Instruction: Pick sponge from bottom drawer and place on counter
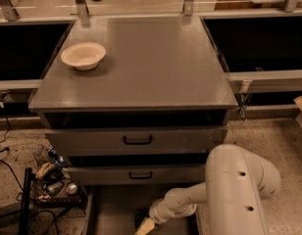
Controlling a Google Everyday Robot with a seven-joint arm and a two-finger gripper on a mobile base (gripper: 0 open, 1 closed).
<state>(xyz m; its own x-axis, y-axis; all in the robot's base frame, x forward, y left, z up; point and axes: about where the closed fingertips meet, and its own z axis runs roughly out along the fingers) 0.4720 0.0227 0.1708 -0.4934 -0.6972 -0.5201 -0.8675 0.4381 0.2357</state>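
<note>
The bottom drawer is pulled open at the foot of the cabinet, and its grey floor shows. My gripper reaches down into it from the right, at the frame's lower edge, on the white arm. A small dark shape lies on the drawer floor right at the gripper; it may be the sponge, but I cannot tell. The counter is the broad grey cabinet top above.
A cream bowl stands on the counter's left side. Two upper drawers with black handles are slightly open above the bottom one. A cluttered black stand with cables is on the floor to the left. Railing posts line the counter's back.
</note>
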